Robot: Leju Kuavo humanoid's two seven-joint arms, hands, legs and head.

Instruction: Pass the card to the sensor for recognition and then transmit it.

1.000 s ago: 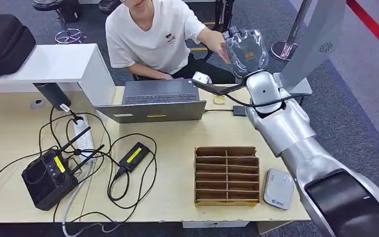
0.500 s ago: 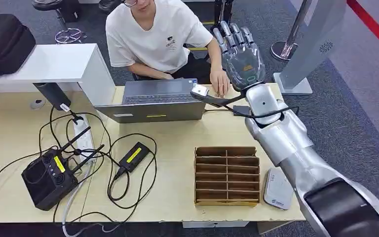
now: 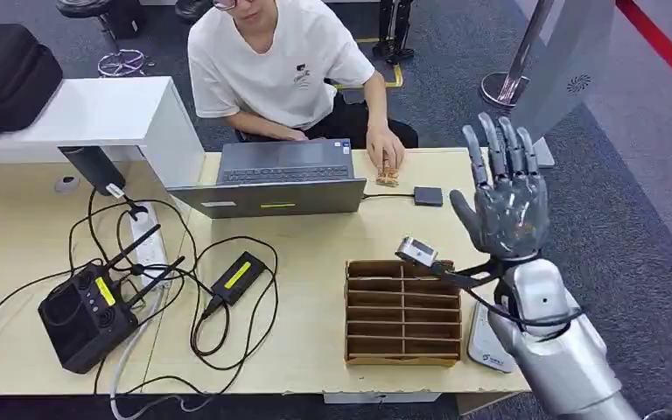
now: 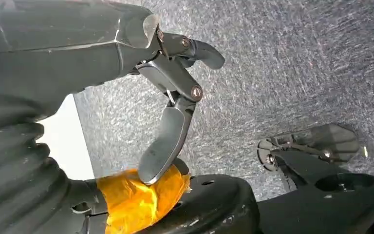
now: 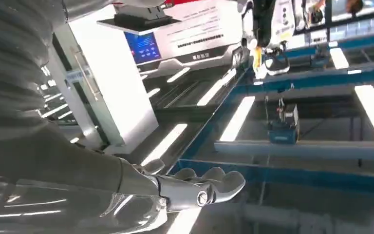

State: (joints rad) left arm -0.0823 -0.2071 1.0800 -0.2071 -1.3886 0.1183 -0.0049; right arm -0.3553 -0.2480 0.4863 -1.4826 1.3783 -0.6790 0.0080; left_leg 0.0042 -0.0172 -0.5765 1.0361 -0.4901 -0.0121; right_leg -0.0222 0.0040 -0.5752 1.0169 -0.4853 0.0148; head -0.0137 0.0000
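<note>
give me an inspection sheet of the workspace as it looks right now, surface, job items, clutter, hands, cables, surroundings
Surface: pale wooden table.
Job's things: card under a person's hand at the far edge; white sensor pad at the near right edge.
Clutter: laptop, divided cardboard tray, black controller.
Hands: right robot hand raised, fingers spread, holding nothing; left robot hand hanging over the floor, holding nothing.
Cables: black cables looped on the table's left half.
Surroundings: grey carpet, black bag.

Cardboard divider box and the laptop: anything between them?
Head view: bare tabletop between the cardboard divider box and the laptop. The black adapter sits off to the side.
</note>
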